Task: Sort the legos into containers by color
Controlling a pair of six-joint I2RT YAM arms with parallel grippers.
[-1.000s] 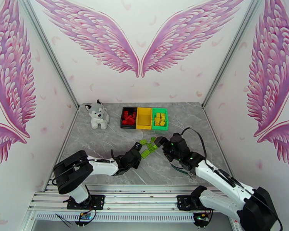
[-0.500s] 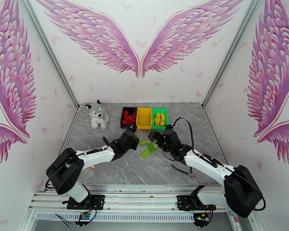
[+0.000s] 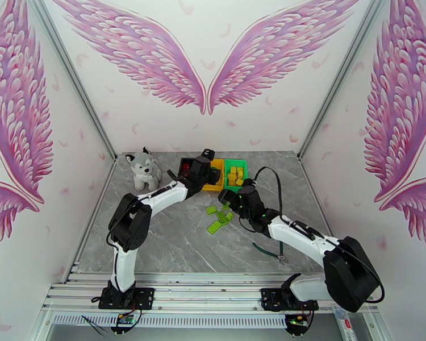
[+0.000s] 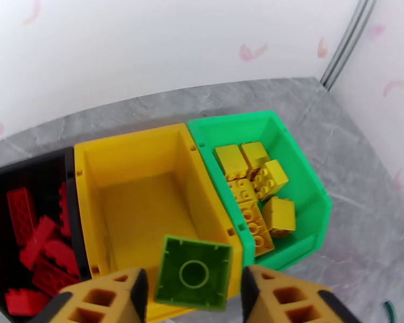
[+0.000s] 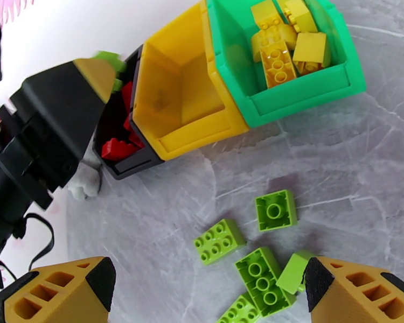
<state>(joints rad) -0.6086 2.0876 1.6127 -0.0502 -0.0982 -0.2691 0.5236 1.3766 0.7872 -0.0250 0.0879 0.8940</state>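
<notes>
1 light green brick (image 4: 194, 273) shows its hollow underside between the fingers of the left gripper (image 4: 194, 287), whose jaws stand partly open with a narrow gap on either side of it, so they grip nothing, above the near wall of the yellow bin (image 4: 132, 141). That bin is the middle of 3 in a row at the far edge of the worktop (image 5: 148, 222); the black bin (image 4: 24, 165) on the left-edge side holds red bricks (image 4: 37, 238), and the green bin (image 4: 304, 178) on the right-edge side holds yellow bricks (image 4: 250, 184). Near the worktop's middle lie loose green bricks (image 5: 274, 210), and above them hovers the right gripper (image 5: 207, 278), jaws spread wide and empty.
</notes>
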